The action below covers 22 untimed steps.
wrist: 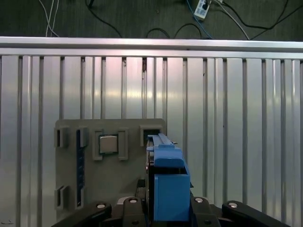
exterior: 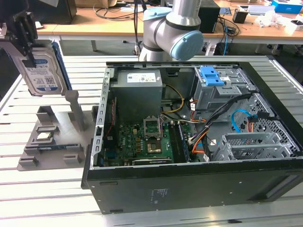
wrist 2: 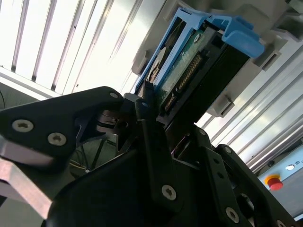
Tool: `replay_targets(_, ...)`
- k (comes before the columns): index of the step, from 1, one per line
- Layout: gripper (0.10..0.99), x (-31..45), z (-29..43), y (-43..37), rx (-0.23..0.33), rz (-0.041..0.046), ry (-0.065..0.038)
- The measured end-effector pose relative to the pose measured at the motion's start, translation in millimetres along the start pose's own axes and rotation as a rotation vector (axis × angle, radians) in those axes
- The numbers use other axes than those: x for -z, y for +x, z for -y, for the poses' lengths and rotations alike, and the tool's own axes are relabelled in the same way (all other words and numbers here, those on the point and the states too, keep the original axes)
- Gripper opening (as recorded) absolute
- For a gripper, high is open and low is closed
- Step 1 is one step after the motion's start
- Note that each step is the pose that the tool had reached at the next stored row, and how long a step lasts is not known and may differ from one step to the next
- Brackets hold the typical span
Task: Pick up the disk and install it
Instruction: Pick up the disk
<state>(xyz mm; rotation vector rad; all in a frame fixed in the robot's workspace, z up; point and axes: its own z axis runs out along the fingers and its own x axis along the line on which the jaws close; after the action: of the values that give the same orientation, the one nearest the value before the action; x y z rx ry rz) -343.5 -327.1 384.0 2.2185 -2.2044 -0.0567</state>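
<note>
The disk (exterior: 43,71), a silver drive with a white-and-blue label in a bright blue frame, hangs upright at the exterior view's upper left. My gripper (exterior: 27,49) is shut on its upper part and holds it above the grey holder (exterior: 52,137). In the second wrist view the black fingers (wrist 2: 144,118) clamp the disk (wrist 2: 189,71), whose connector edge and blue frame show. In the first wrist view the disk's blue frame (wrist: 168,182) sits between the finger bases, over the holder (wrist: 109,175).
The open computer case (exterior: 189,189) lies on the slatted metal table (exterior: 47,198), to the exterior view's right of the holder. A blue drive bay latch (exterior: 211,75) sits at its far side. A small square chip (exterior: 43,136) rests in the holder. The arm's base (exterior: 170,28) stands behind the case.
</note>
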Motion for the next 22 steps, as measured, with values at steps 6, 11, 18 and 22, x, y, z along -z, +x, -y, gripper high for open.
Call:
replay_targets(6,0.365,18.6,-0.7,-0.4,0.000,0.0000,0.000)
replay_targets(11,0.365,30.1,-1.1,-0.6,0.000,-0.0001,0.000)
replay_targets(18,0.365,44.3,-1.6,-0.9,0.000,0.0000,0.000)
replay_targets(22,0.365,55.1,-1.9,-1.1,0.000,-0.0001,0.000)
